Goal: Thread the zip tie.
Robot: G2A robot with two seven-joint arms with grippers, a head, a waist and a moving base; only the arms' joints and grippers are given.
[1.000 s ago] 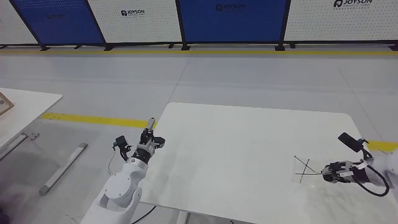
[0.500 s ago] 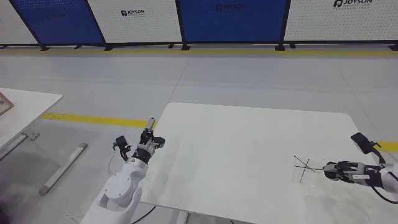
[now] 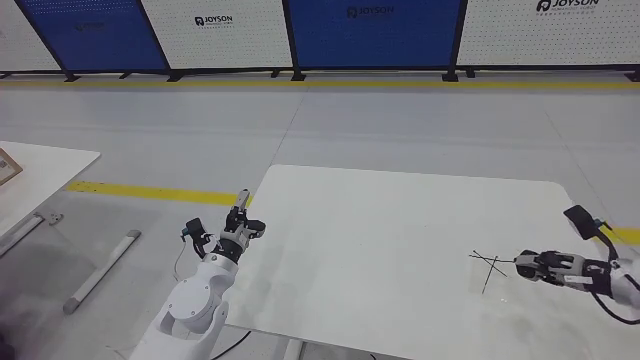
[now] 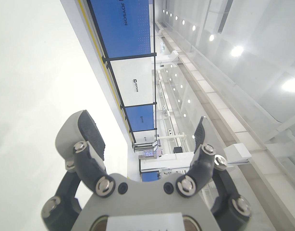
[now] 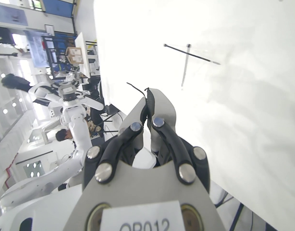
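My right gripper point(image 5: 147, 92) sits at the near right edge of the table point(image 3: 380, 250), arm pointing left. Its ribbed black pads are pinched together on a thin black zip tie point(image 5: 136, 88), whose curved tip pokes out past them. A white printed label is stuck on my grey wrist plate. Just left, a pair of crossed zip ties point(image 5: 187, 53) lies flat on the smooth white tabletop, apart from my pads. My left gripper point(image 4: 144, 121) points level at the near left edge, fingers spread wide, nothing between them. Far off stand blue and white pegboard panels point(image 3: 370, 10) bearing logos.
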